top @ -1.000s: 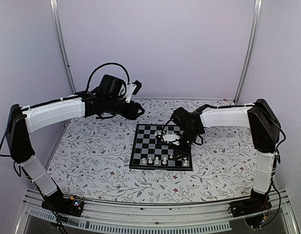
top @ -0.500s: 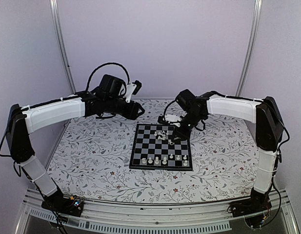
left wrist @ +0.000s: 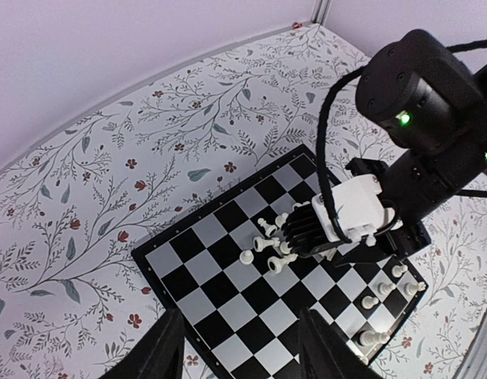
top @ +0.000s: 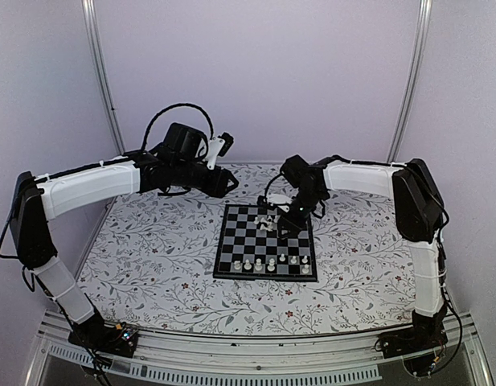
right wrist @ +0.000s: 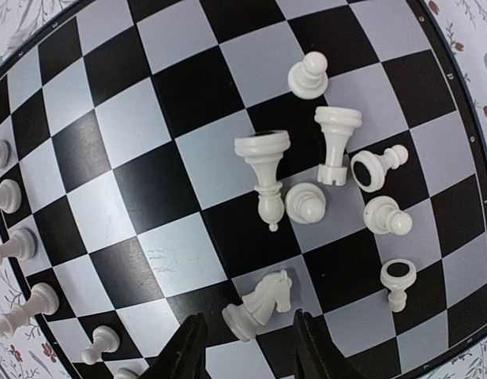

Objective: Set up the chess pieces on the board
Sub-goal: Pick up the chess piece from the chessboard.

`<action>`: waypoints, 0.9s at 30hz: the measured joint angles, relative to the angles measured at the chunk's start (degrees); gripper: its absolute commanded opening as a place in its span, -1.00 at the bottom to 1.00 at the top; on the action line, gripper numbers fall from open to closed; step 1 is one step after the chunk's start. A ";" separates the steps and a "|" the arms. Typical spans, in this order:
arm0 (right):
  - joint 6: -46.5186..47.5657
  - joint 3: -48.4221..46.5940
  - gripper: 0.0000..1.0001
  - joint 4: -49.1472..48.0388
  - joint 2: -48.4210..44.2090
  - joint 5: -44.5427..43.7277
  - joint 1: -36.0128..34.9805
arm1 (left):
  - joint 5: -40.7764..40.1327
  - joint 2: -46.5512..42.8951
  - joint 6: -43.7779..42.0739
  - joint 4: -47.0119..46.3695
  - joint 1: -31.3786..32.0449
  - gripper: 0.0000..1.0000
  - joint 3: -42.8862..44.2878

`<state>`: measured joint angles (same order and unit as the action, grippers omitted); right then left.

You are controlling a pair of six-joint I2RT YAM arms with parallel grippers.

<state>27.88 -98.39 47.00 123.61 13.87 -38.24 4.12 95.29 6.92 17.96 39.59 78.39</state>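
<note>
Though mere specks from above, fallen knight [right wrist: 259, 306] distinct among chess pieces [right wrist: 263, 178] wrist-side.

The top camera sits above and behind the arm bases, far from the board [top: 266, 243], looking forward and down over the whole board and the floral desk [top: 151, 249] around it. The left wrist camera hangs beyond the board's far left corner, fairly high, facing obliquely down across it, with the left hand [left wrist: 241, 339] at its bottom edge. The right wrist camera is close above the board's far half, facing almost straight down, with the right hand [right wrist: 247, 335] at its bottom edge. All three views share the tumbled chess pieces [right wrist: 322, 181] there.
</note>
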 measured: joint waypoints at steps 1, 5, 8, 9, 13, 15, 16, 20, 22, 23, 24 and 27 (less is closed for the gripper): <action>-0.13 -0.13 -0.21 0.24 0.44 -0.11 0.00 | 0.00 0.00 0.00 0.00 0.00 0.03 0.00; -0.81 -0.52 -0.20 0.57 1.31 -0.55 0.00 | 0.00 0.02 0.00 0.02 0.00 0.03 0.00; -1.22 -0.61 -0.22 0.59 1.51 -1.53 0.00 | 0.00 0.02 0.00 0.02 0.00 0.03 0.00; -1.36 -0.63 -0.23 0.59 1.62 -1.77 0.00 | 0.02 0.02 0.00 0.04 0.00 0.03 0.00; -1.62 -0.63 -0.27 0.59 2.43 -3.10 0.00 | 0.02 0.09 0.00 0.07 0.00 0.03 0.00; -1.75 -0.63 -0.31 0.52 2.67 -3.41 0.00 | 0.02 0.35 0.00 0.09 0.00 0.03 0.00; -1.77 -0.63 -0.36 0.52 2.67 -3.61 0.00 | 0.02 0.48 0.00 0.13 0.00 0.03 0.00; -1.95 -0.63 -0.54 0.35 2.67 -4.13 0.00 | 0.02 0.87 0.00 0.33 0.00 0.03 0.00; -2.08 -0.59 -0.61 0.31 2.67 -4.20 0.00 | 0.04 0.92 0.00 0.37 0.00 0.03 0.02; -2.16 -0.52 -0.63 0.33 2.67 -4.20 0.00 | 0.04 0.96 0.00 0.37 0.00 0.04 0.04; -2.19 -0.44 -0.66 0.24 2.67 -4.22 0.00 | 0.04 0.98 0.00 0.37 0.00 0.03 0.09; -2.14 0.42 -0.72 -0.48 2.23 -4.35 0.00 | 0.15 1.18 0.00 0.37 0.00 0.03 0.24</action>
<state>25.74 -97.97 46.52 125.84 9.52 -38.24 4.27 96.47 6.92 18.33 39.59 78.63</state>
